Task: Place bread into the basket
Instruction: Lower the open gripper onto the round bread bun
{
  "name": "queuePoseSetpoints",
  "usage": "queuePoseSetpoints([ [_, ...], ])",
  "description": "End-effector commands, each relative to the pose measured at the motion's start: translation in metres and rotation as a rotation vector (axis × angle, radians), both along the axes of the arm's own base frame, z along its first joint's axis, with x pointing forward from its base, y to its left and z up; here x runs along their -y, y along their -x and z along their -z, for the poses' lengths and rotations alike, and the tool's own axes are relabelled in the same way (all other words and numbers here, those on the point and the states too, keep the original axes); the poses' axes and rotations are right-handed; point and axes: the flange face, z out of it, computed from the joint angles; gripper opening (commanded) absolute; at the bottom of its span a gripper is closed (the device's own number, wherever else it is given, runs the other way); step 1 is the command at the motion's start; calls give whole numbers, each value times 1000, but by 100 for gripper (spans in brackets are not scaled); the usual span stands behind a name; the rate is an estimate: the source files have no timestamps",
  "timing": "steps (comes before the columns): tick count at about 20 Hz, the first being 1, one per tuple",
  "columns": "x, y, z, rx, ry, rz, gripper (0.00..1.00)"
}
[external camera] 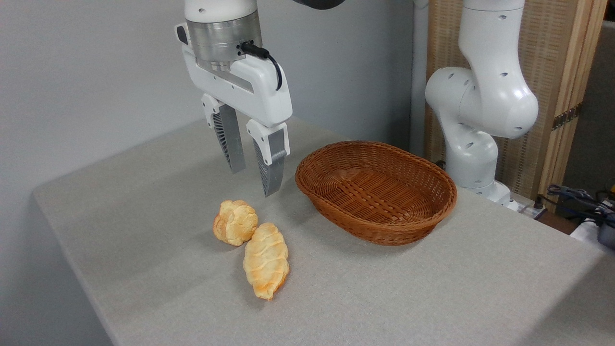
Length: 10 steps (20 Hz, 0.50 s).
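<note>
From the fixed camera, your gripper hangs in the air above the table, fingers pointing down with a clear gap between them and nothing held. The bread, that small lumpy bun, sits on the cloth just below and a little toward the camera from your fingertips. Watch its neighbour: the longer ridged loaf lies right against it, touching or nearly so on the bun's near right side. The basket waits empty off to the right, near but apart from both.

So the step is the approach and the grasp. Centre over the bun first, then come straight down. I'd set the fingers so neither one drops into the seam where the loaf meets the bun, or you risk shoving or pinching both. Take the bun across its middle, close gently since it looks soft, and lift well clear of the basket's rim before carrying across.
</note>
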Motion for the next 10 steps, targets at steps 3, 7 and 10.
queuePoseSetpoints([
  [3, 33, -12, 27, -33, 31, 40, 100],
  [7, 55, -13, 61, -24, 46, 62, 100],
  [10, 75, -15, 92, 5, 46, 85, 100],
])
